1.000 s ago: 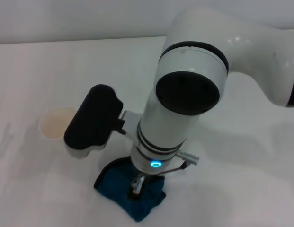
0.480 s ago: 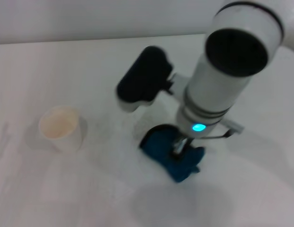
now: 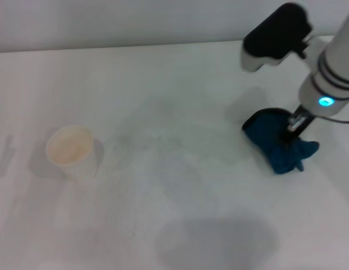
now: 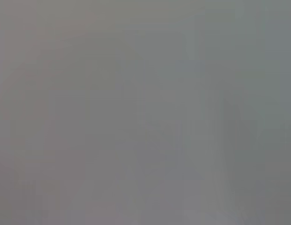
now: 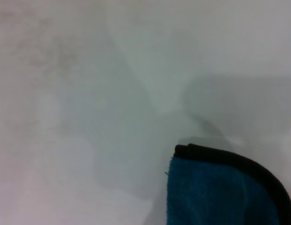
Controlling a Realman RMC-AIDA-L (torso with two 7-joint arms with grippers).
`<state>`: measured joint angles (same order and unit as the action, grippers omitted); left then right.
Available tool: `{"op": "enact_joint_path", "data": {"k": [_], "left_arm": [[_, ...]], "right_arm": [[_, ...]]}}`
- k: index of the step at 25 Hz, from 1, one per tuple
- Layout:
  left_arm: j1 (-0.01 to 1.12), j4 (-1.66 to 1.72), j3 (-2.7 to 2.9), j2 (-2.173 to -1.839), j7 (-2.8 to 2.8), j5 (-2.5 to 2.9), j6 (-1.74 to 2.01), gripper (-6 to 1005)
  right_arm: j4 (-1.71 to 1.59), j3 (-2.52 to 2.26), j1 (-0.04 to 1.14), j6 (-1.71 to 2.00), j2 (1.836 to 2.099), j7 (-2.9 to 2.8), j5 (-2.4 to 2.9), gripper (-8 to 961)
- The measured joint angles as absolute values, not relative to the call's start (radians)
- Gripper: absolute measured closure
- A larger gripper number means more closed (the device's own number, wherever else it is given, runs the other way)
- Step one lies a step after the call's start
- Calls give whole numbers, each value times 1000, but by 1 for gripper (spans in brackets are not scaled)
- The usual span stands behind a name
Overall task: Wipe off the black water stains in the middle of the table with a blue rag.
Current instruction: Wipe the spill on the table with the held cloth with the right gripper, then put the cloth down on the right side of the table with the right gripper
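Across the whole head view spreads the white worktop (image 3: 163, 225), matte and plain, with only faint grey smears and shadows near its middle; no dark stain can be made out on it in any view.

Right of the cup and well apart from it, at the far right of the worktop, the right arm (image 3: 331, 67) reaches down, a lit blue-green ring on its wrist and a black camera block sticking out toward the cup side.

Below that arm lies the rag (image 3: 278, 143), a crumpled teal-blue cloth with black edging, resting on the worktop far to the right of the cup. In the right wrist view one rounded, black-edged corner of the rag (image 5: 220, 192) shows against bare white worktop (image 5: 89, 93).

The right gripper (image 3: 292, 130) comes down onto the top of the rag, its fingers clenched on the cloth, which bunches up around them.

Toward the left stands the cup (image 3: 72, 151), a small white paper one, upright, its inside pale and looking empty.

The left gripper appears in no view; the left wrist view gives only a flat grey blur, so its fingers cannot be told.
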<state>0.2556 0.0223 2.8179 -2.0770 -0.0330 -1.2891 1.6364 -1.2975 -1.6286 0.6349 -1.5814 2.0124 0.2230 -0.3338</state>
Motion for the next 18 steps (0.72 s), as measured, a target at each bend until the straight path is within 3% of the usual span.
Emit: {"op": "enact_joint_path", "data": {"k": [18], "left_arm": [[319, 32, 2818, -2079, -36, -1340, 1590, 116]], "right_arm": [[-1231, -1341, 569, -1576, 2010, 426, -262, 799]]}}
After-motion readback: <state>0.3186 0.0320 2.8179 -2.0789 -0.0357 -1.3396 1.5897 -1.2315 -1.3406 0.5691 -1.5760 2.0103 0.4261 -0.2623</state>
